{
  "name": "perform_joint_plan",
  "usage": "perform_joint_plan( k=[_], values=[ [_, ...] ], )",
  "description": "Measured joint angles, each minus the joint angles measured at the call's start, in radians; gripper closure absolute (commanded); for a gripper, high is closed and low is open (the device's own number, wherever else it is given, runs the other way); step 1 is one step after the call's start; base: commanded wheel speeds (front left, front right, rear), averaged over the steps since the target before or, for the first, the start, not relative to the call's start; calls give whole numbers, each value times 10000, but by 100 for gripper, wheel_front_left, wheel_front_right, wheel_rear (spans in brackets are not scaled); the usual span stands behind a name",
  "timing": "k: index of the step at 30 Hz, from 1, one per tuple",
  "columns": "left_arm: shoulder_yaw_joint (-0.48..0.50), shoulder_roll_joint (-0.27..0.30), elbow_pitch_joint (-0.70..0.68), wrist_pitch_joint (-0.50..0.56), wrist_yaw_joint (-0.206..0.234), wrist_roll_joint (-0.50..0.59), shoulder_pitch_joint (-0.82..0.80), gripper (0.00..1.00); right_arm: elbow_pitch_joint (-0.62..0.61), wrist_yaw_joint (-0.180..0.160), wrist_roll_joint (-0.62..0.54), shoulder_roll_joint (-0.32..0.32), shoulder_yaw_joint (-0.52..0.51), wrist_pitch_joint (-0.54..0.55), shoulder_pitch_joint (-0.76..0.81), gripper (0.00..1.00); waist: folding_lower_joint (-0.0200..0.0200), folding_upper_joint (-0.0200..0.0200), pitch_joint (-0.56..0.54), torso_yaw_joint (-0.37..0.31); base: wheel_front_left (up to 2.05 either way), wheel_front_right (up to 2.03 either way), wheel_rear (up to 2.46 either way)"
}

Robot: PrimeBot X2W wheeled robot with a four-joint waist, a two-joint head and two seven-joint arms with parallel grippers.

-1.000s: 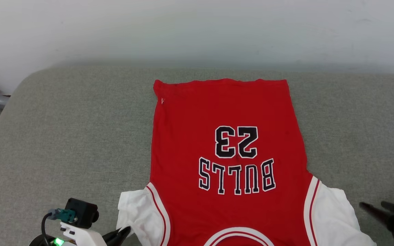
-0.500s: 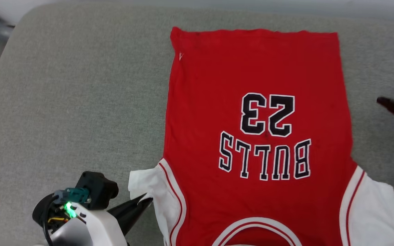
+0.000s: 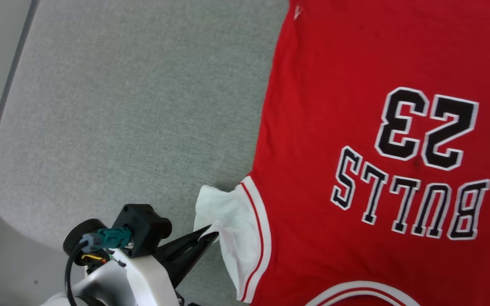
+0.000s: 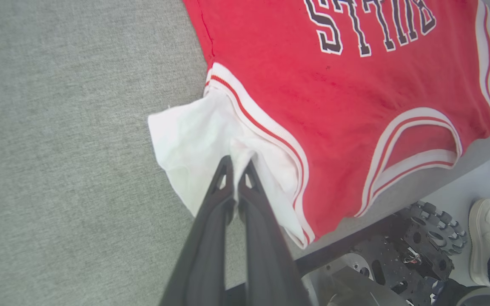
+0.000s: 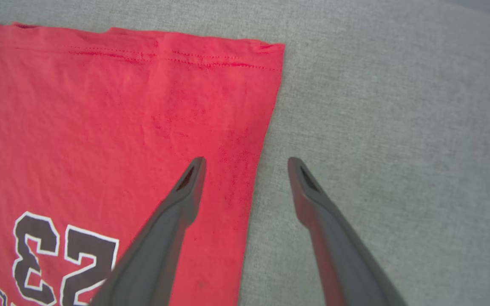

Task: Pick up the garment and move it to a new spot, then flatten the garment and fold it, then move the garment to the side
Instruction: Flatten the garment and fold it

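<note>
Red jersey cloth takes up the right half of the head view. The garment (image 3: 347, 106) lies spread flat on a grey padded surface (image 3: 121, 106), print side up, with "BULLS 23" upside down from the robot's side. At the lower left, the left gripper (image 3: 211, 233) has its dark fingers pressed together on the edge of the white sleeve (image 3: 228, 212), which is bunched up there.

From the left wrist, the left gripper (image 4: 237, 163) is closed tight, with a fold of the white sleeve (image 4: 185, 136) pinched between its tips. The garment's (image 4: 334, 97) red body stretches away beyond, its striped neckline close to the surface's edge. Past that edge, a person's white shoe (image 4: 481, 238) stands on the floor beside the robot's wheeled base (image 4: 423, 238).

From the right wrist, the right gripper (image 5: 247, 163) is spread wide and holds nothing. One finger hangs over red cloth and the other over grey padding, straddling the garment's (image 5: 100, 106) side edge near its hem corner. Whether the tips touch down, I can't tell.
</note>
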Motion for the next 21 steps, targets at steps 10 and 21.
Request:
perform_joint_plan(
  k=[10, 21],
  values=[
    [-226, -548, 426, -194, -305, 69, -182, 100, 633, 0, -901, -178, -163, 198, -833, 0, -1, 0, 845, 992, 0, 0, 0],
    [-267, -738, 796, -311, -355, 123, -231, 100, 671, 0, -846, -464, 314, 357, -345, 100, -3, 0, 841, 1246, 0, 0, 0]
  ],
)
